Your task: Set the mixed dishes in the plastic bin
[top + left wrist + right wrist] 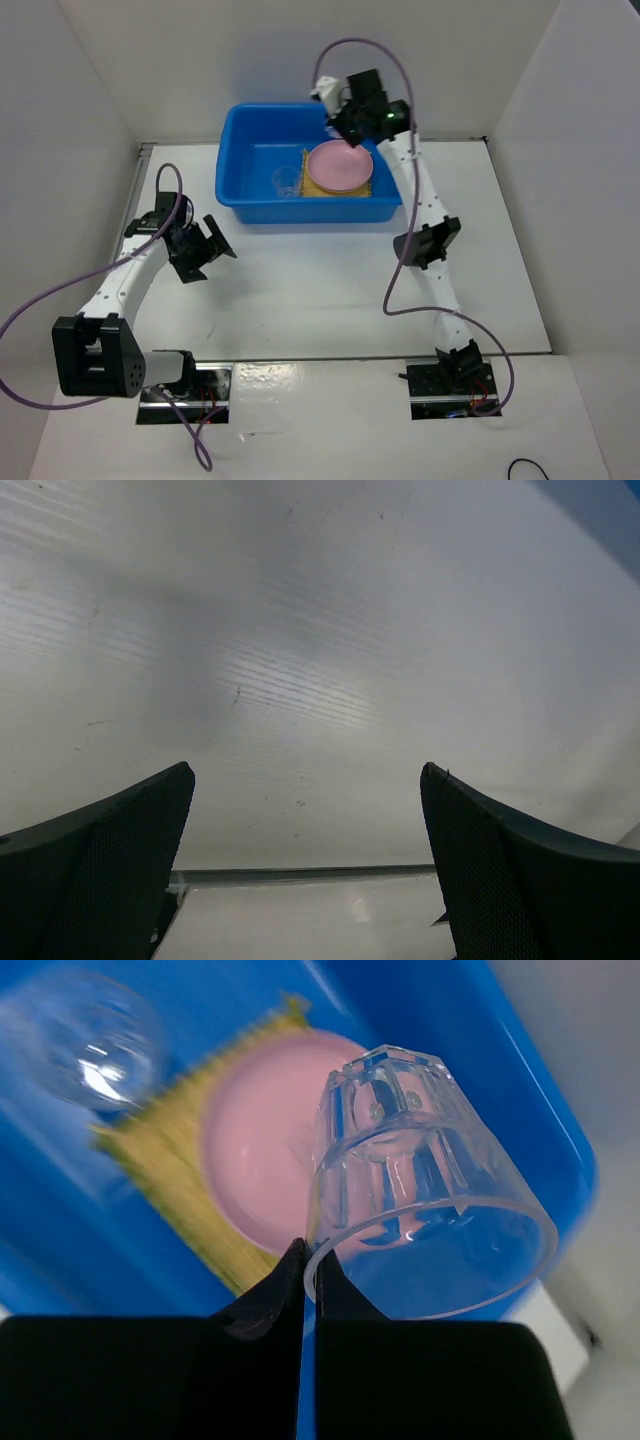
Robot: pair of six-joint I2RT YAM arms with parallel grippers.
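The blue plastic bin (232, 170) stands at the back of the table. The tan woven mat (312, 185) lies in it with the pink plate (339, 166) on top. No yellow-tan plate shows. One small clear cup (285, 183) stands in the bin left of the mat and also shows in the right wrist view (80, 1035). My right gripper (350, 125) hovers over the bin's back right part, shut on the rim of a second clear cup (420, 1210) that hangs tilted above the pink plate (260, 1160). My left gripper (205, 250) is open and empty over bare table (305, 770).
White walls enclose the table on the left, back and right. The bin's right wall (520, 1090) lies to the right of the held cup. The left arm rests low at the left, short of the bin's front left corner.
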